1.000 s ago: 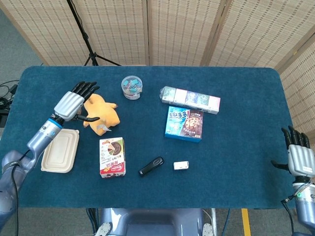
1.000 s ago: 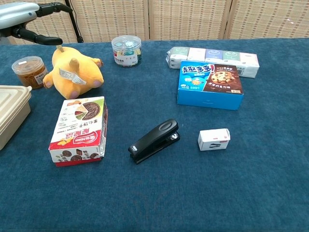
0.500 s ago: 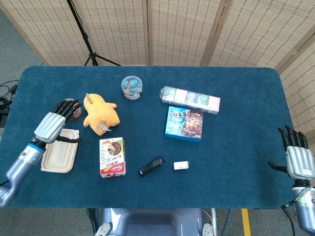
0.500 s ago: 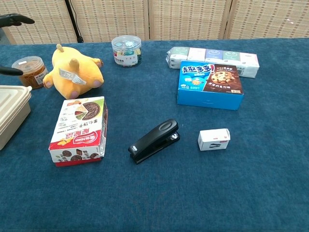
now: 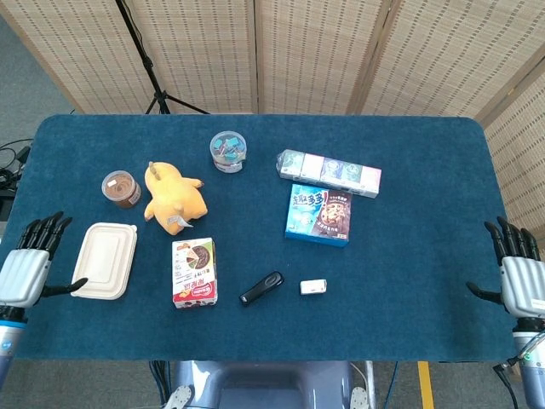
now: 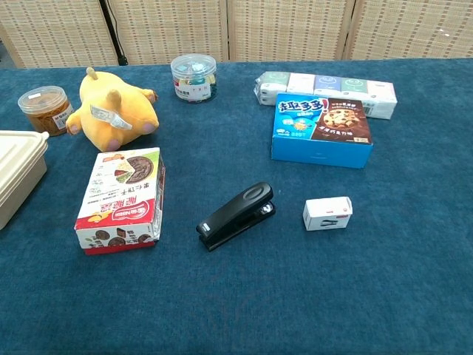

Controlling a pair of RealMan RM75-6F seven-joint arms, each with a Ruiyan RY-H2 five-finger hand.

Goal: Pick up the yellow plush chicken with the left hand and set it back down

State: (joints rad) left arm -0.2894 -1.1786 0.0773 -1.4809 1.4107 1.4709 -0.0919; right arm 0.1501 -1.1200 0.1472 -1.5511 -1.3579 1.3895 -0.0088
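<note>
- Left hand point(image 5: 24, 271) empty, fingers spread, at the table's left edge
- Yellow plush chicken point(image 5: 174, 198) lies well beyond its fingertips
- Right hand point(image 5: 519, 279) empty, fingers spread

Yellow plush chicken point(image 6: 111, 111) showing soft fuzzy cloth. Table cover point(image 6: 414, 244) looking matt blue felt-like fabric. Stapler point(image 6: 236, 215) gleaming as glossy black plastic. Cookie box point(image 6: 321, 130) showing smooth printed card. Lidded tub point(image 6: 194, 78) appearing clear plastic.

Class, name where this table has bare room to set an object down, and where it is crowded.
Bare cloth lies right of the blue cookie box toward the right hand, and along the front edge below the stapler. Crowded: around the yellow plush chicken, jar and lunchbox.
</note>
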